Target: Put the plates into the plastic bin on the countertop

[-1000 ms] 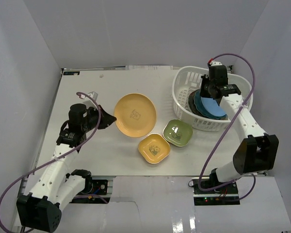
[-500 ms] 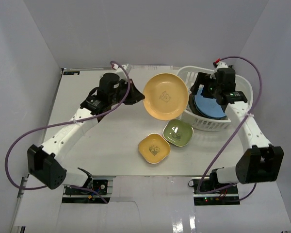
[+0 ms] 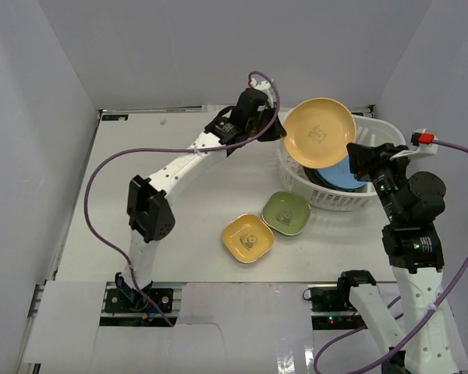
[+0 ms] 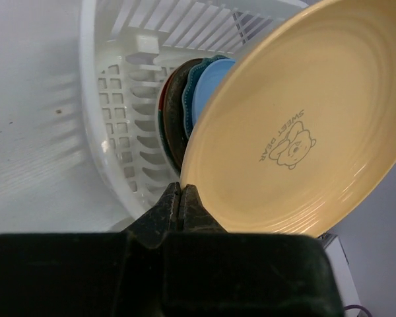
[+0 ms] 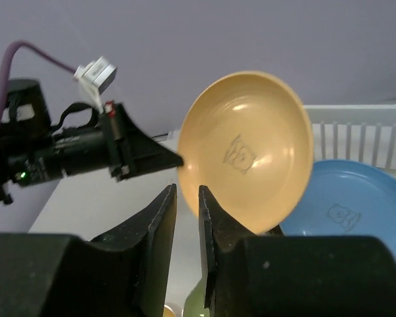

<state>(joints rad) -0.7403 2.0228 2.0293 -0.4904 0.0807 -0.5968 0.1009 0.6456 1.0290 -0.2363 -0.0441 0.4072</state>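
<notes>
My left gripper (image 3: pixel 279 134) is shut on the rim of the round yellow plate (image 3: pixel 320 132) and holds it tilted in the air over the white plastic bin (image 3: pixel 296 167). In the left wrist view the jaws (image 4: pixel 180 188) pinch the plate's (image 4: pixel 297 125) lower edge beside the bin (image 4: pixel 119 99). The bin holds stacked plates with a light blue plate (image 3: pixel 345 173) on top; red, dark and teal rims (image 4: pixel 175 112) show beneath. My right gripper (image 3: pixel 359 158) is slightly open and empty, above the bin, facing the yellow plate (image 5: pixel 247 152).
A small square yellow plate (image 3: pixel 248 238) and a green plate (image 3: pixel 286 212) lie on the white countertop (image 3: pixel 164 202) in front of the bin. Pale grey walls close in the table. The left arm stretches across the table's middle.
My left arm lifted the round yellow plate from the table's middle and carried it right, over the bin. My right gripper drew back up out of the bin.
</notes>
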